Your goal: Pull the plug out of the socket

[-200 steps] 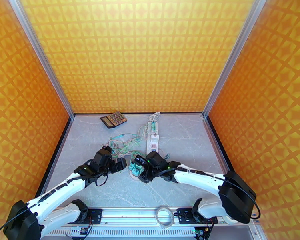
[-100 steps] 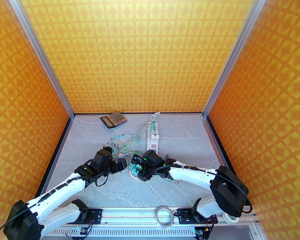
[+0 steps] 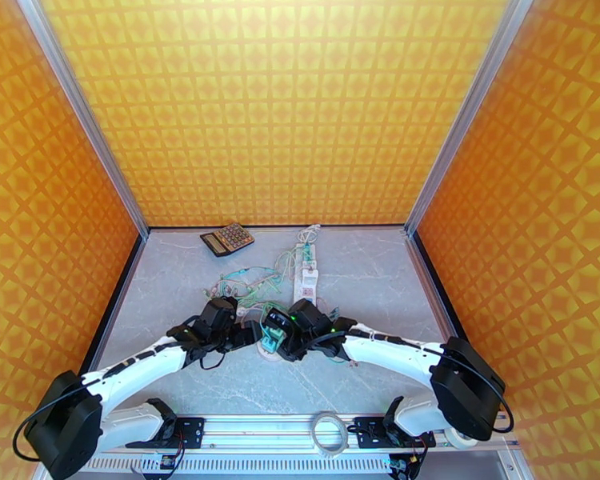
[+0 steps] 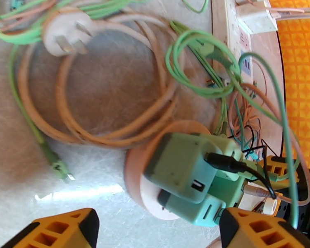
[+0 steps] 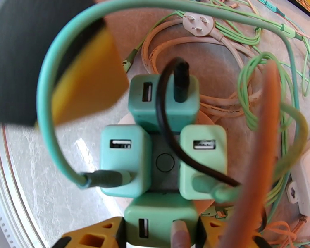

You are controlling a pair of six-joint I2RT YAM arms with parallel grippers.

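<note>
1. Plainly, we see the socket, a grey cube ringed by four teal blocks; it stands on a round pale base at the near middle of the table, between the two arms.
2. We take the plug to be the teal block nearest the right wrist camera; it sits fully seated against the socket's side.
3. We find the right gripper straddling that plug, one yellow finger close against each side; we cannot tell whether the fingers actually press on it.
4. We see the left gripper with its fingers spread wide and nothing between them; the teal cluster lies just ahead, closer to the finger at the right of the left wrist view.
5. We note a black cable running into the far teal block; a peach cable lies coiled beside the base, with a loose white plug at its far side.
6. We see green cables tangled beyond the socket; a white power strip lies farther back, and a calculator rests near the back wall.
</note>
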